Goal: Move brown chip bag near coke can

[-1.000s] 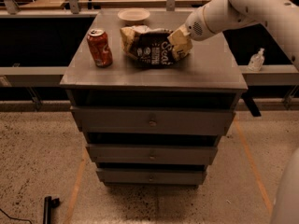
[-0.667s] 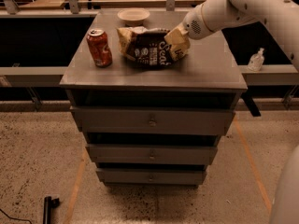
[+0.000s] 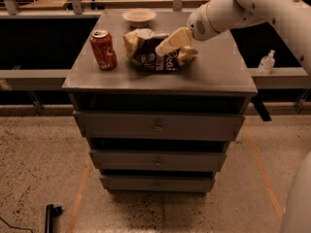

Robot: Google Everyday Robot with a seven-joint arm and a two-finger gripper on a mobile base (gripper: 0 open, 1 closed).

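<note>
The brown chip bag (image 3: 148,55) lies crumpled on the grey cabinet top (image 3: 214,74), near the middle. The coke can (image 3: 103,50) stands upright just left of the bag, with a small gap between them. My gripper (image 3: 176,48) reaches in from the upper right and sits over the right part of the bag. It is open: one cream finger (image 3: 167,41) stretches out above the bag, the other is low at the bag's right end. The bag rests on the top.
A small white bowl (image 3: 139,16) sits at the back of the cabinet top, behind the bag. A small clear bottle (image 3: 266,62) stands on a ledge to the right. The cabinet has three drawers below. My white arm (image 3: 243,8) spans the upper right.
The gripper's fingers have spread apart, the upper one swinging left over the bag. The bag and the can have hardly moved.
</note>
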